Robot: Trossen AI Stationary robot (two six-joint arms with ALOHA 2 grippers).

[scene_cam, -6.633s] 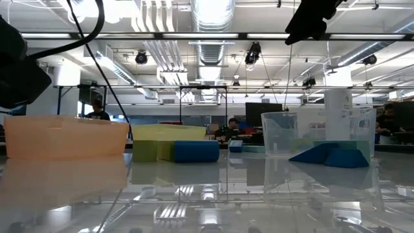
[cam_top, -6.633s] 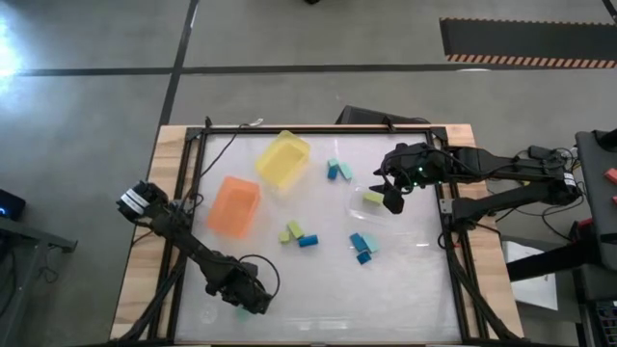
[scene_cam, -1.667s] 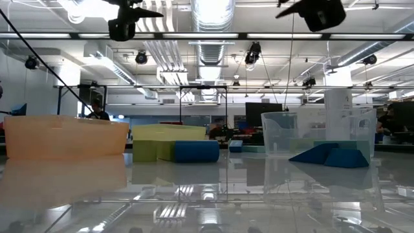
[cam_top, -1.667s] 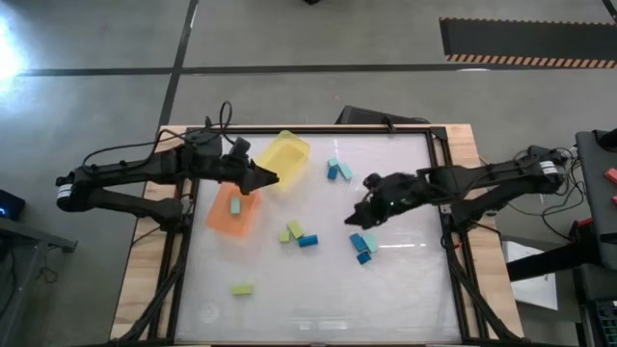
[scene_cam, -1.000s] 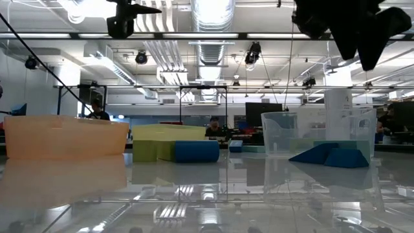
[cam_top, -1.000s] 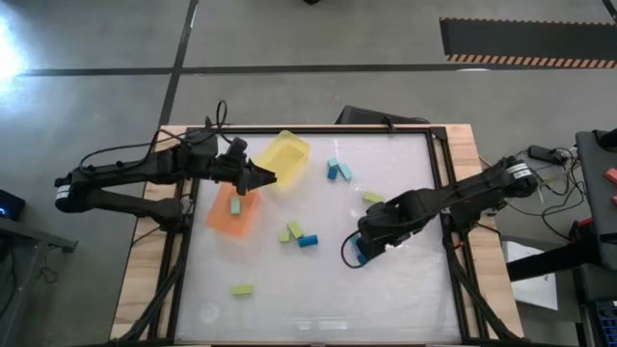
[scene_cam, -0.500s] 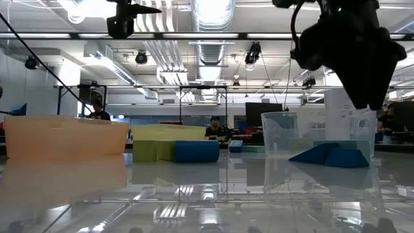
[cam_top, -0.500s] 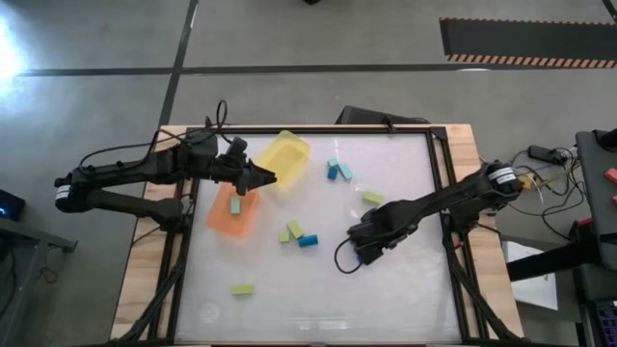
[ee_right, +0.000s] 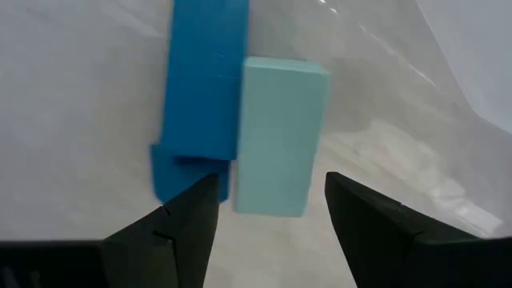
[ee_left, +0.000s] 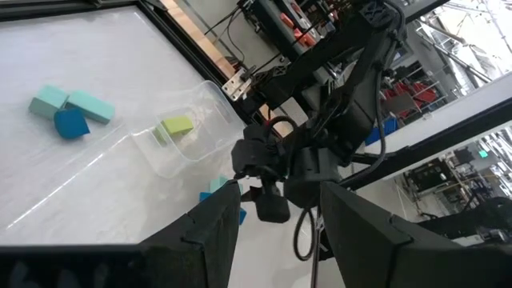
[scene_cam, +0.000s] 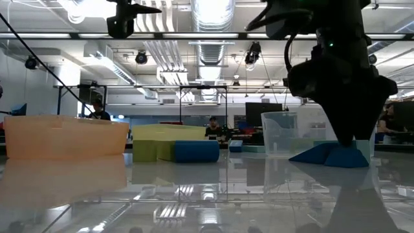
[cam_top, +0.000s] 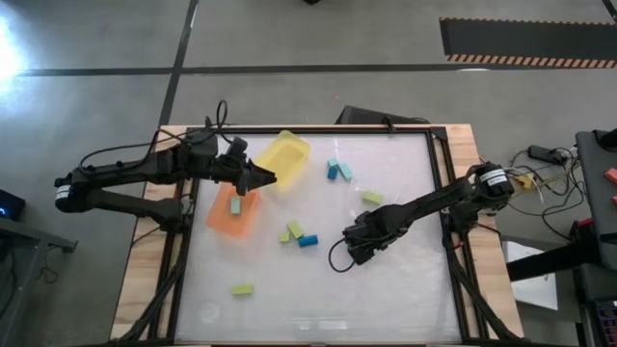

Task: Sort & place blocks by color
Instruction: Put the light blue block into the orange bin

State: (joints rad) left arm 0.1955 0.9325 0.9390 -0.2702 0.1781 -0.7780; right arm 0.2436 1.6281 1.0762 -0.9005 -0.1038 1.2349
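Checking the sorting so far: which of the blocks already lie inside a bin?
The light teal block lying in the orange bin, just below the left gripper. A yellow-green block lies in the clear bin. All the other blocks that show lie outside the bins.

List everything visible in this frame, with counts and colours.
Table: one, white.
Orange bin: one, left side; one teal block inside.
Yellow bin: one, beside it.
Clear bin: one, right of centre; one yellow-green block inside.
Far blocks: two teal, one blue, by the yellow bin.
Centre blocks: two yellow-green, one blue.
Near block: one, yellow-green, front left.
Right blocks: two blue, one teal, mid-table.
Left gripper: open, over the bins.
Right gripper: open, down at those blocks.
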